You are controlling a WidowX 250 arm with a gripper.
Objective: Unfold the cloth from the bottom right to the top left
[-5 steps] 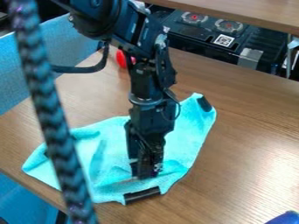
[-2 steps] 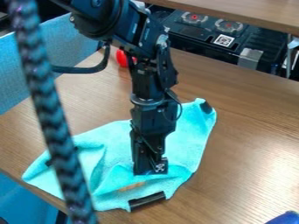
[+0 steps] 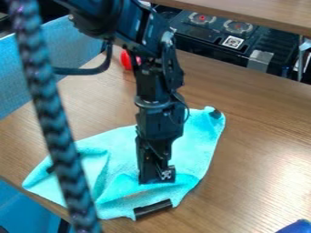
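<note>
The gripper (image 3: 158, 181) points straight down over the lower middle of the turquoise cloth (image 3: 203, 141), with its tip at the cloth's surface. Creased and uneven, the cloth spreads across the wooden table, with a fold at its lower part just below the gripper. A black clip-like piece (image 3: 153, 209) lies on its bottom edge, and another dark piece (image 3: 215, 113) sits at its upper right corner. The arm covers the cloth's upper middle.
A braided black cable (image 3: 52, 113) hangs in front at the left. The wooden table (image 3: 261, 136) has a red object (image 3: 126, 60) behind the arm and a blue one (image 3: 296, 226) at lower right. Black equipment (image 3: 224, 38) stands behind.
The gripper has shifted slightly up and right from its earliest place, then barely moved. The cloth's lower edge with the black piece has slid slightly down and right, and its upper right corner has sunk.
</note>
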